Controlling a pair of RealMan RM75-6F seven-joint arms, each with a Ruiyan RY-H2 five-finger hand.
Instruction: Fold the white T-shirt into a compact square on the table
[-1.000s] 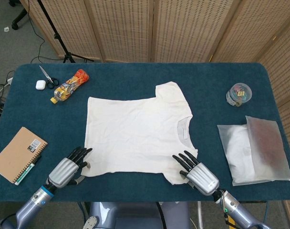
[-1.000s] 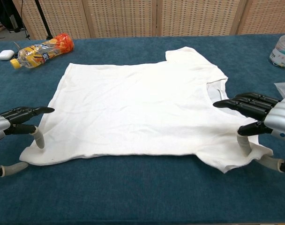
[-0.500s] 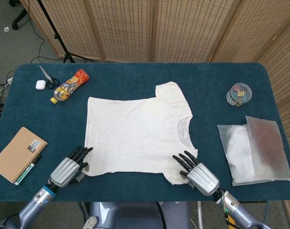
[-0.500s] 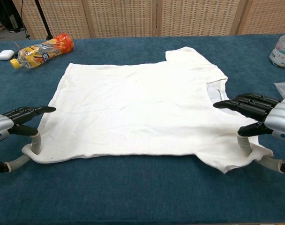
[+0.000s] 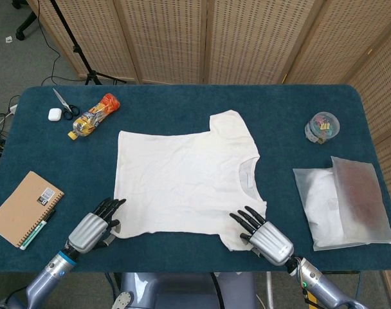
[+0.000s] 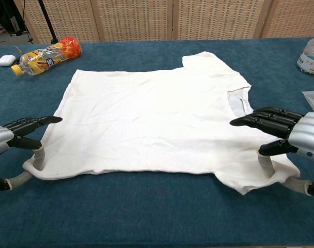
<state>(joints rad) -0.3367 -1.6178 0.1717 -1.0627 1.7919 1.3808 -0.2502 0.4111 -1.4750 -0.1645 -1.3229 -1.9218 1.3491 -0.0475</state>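
The white T-shirt (image 5: 182,180) (image 6: 146,119) lies flat on the blue table (image 5: 279,103), collar toward the right. My left hand (image 5: 92,228) (image 6: 12,139) is at the shirt's near left hem corner. Its fingers reach out above the cloth and its thumb sits under the curled-up hem edge. My right hand (image 5: 263,233) (image 6: 286,134) is at the near right sleeve. Those fingers are spread above the cloth, and the thumb is tucked under the lifted sleeve edge. Both hands have closed on the cloth.
At the far left lie a yellow-capped bottle (image 5: 92,116), scissors (image 5: 65,103) and a white earbud case (image 5: 54,114). A brown notebook (image 5: 23,207) with a pen lies at the near left. A clip jar (image 5: 322,127) and a bagged garment (image 5: 343,201) sit at the right.
The near left hem corner has been pushed inward and curls around my left thumb. My right hand has shifted slightly left, and the sleeve edge has bunched with it.
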